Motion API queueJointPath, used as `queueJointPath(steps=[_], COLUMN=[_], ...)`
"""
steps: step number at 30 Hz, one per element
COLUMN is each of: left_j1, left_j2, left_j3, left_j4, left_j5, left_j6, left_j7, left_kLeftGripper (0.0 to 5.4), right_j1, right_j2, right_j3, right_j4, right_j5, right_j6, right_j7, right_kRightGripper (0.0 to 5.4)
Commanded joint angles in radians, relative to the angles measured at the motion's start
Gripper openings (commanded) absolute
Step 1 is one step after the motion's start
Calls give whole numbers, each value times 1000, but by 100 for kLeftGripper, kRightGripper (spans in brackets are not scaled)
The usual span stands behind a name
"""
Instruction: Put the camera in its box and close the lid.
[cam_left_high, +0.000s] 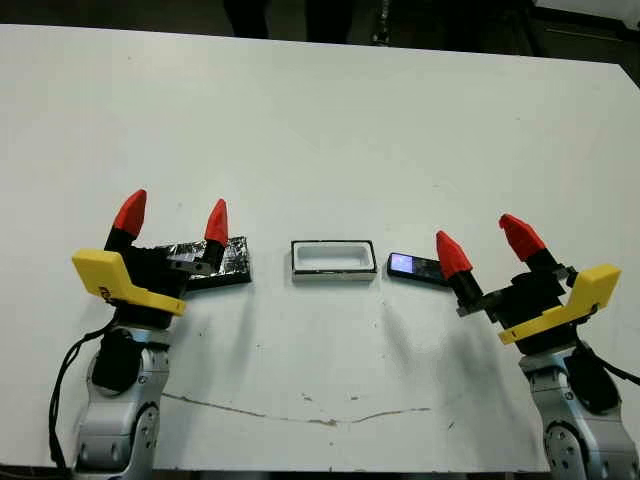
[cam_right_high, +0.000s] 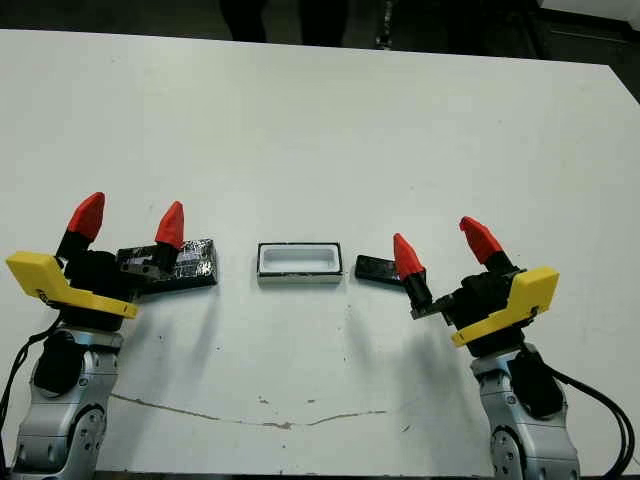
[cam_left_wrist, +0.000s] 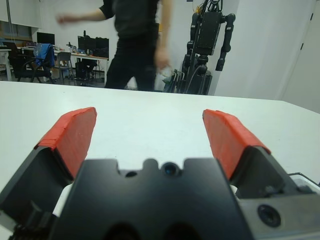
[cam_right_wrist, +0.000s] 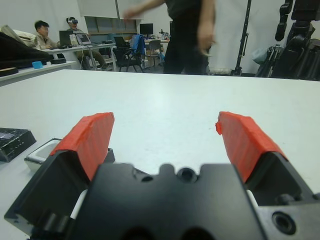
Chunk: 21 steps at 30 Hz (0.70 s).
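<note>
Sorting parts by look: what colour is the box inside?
White inside the box, with a thin black rim; clearest in the left eye view.

Left tool fingers spread, white table, person beyond

A robotics lab: beyond the white table stand desks with monitors, office chairs, and a humanoid robot on a stand.
</note>
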<state>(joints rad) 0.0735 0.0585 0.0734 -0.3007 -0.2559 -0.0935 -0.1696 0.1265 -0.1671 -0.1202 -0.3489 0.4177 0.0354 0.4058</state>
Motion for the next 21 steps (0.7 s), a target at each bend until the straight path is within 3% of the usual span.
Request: queueJointPath(steps=[1, 14, 21], left_j1=[10, 10, 9], left_j2=[2, -5, -4], left_j3=[0, -6, -1], left_j4=[-5, -1, 1], left_j5=[4, 20, 9], left_j6=[16, 10, 12], left_j7=[3, 7, 2], left_kLeftGripper=[540, 540, 540], right_j1=[4, -5, -152], right_j2=[-7, -25, -220], right_j3=[-6, -21, -59], right_j4=[9, 16, 77], right_j5=[0, 24, 43], right_j6=[-14, -1, 60], right_j7=[6, 25, 181], right_kRightGripper=[538, 538, 538])
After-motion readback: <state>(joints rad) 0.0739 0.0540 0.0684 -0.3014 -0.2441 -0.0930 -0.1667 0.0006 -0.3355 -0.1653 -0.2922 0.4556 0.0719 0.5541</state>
